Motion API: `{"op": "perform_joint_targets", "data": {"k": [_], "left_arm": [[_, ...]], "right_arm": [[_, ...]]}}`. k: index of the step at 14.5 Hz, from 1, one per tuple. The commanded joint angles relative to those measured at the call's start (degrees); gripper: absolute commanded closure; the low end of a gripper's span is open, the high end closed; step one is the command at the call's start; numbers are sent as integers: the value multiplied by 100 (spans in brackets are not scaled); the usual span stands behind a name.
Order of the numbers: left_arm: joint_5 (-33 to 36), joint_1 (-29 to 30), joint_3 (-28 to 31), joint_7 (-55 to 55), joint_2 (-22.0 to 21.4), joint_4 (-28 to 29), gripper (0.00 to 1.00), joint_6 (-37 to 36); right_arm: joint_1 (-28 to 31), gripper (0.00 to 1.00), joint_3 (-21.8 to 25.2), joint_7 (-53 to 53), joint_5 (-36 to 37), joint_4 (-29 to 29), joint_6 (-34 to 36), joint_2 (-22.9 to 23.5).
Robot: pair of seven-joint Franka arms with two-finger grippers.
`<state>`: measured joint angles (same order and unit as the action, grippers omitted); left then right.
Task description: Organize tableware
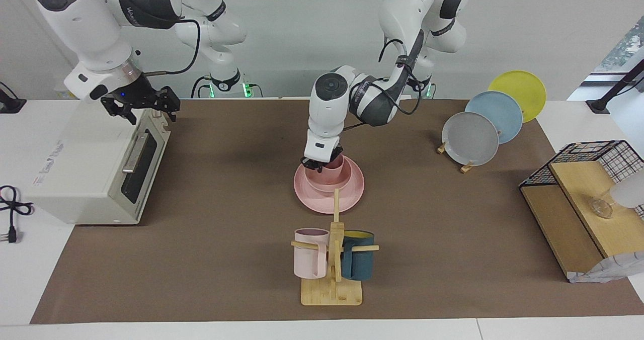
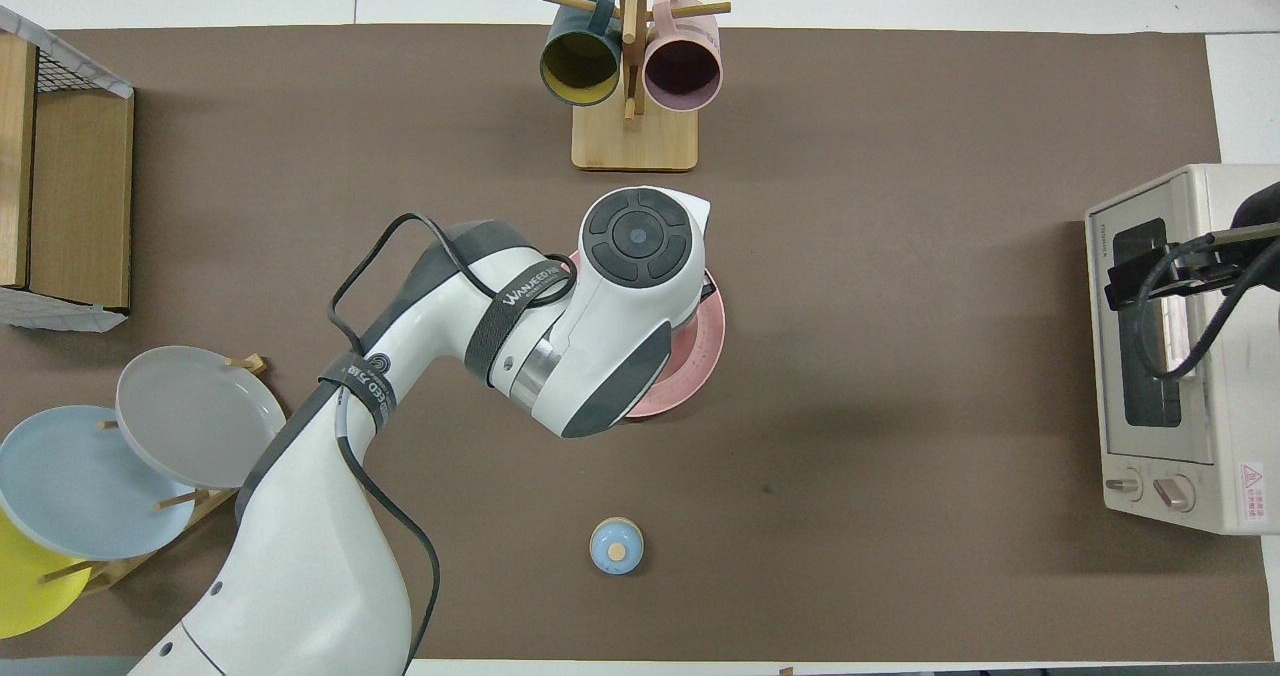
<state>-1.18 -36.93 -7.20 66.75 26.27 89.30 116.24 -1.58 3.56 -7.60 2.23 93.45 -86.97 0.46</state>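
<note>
The pink plate [image 1: 329, 199] lies at the middle of the brown mat, nearer to the robots than the mug tree. The pink bowl [image 1: 327, 180] sits on it, and the pink cup [image 1: 335, 166] stands upright in the bowl. My left gripper [image 1: 318, 164] reaches down to the cup's rim, on the side toward the right arm's end. In the overhead view the left arm hides the bowl and cup, and only the plate's edge [image 2: 695, 371] shows. My right gripper [image 1: 143, 104] hangs open and empty over the toaster oven [image 1: 95, 169] and waits.
A wooden mug tree [image 1: 334, 259] with a pale pink mug [image 1: 311, 253] and a teal mug [image 1: 358, 255] stands farther from the robots than the plate. Grey, blue and yellow plates stand in a rack [image 1: 493, 123]. A wire-and-wood shelf [image 1: 583, 204] stands at the left arm's end. A small blue knob-like thing [image 2: 616, 546] lies near the robots.
</note>
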Motion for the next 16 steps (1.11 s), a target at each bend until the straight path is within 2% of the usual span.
{"op": "perform_joint_targets", "data": {"k": [1, 3, 4, 10, 13, 16], "left_arm": [[135, -104, 104, 128, -69, 35, 0, -22], [144, -51, 113, 102, -182, 26, 0, -171], [144, 10, 122, 41, -392, 17, 0, -346], [127, 1151, 122, -1012, -1491, -150, 0, -1506], [100, 2038, 131, -2196, -2106, -88, 0, -2121], [91, 2961, 131, -3892, -2485, -62, 0, -2842]], "right_arm": [[61, 0, -39, 170, -100, 104, -66, -72], [131, 0, -100, 153, -83, 86, -31, -72], [123, 0, -92, 162, -91, 86, -22, -81], [123, 0, -48, 189, -109, 86, -5, -160], [106, 0, -48, 224, -118, 86, 30, -274], [114, 0, -48, 329, -118, 95, 162, -371]]}}
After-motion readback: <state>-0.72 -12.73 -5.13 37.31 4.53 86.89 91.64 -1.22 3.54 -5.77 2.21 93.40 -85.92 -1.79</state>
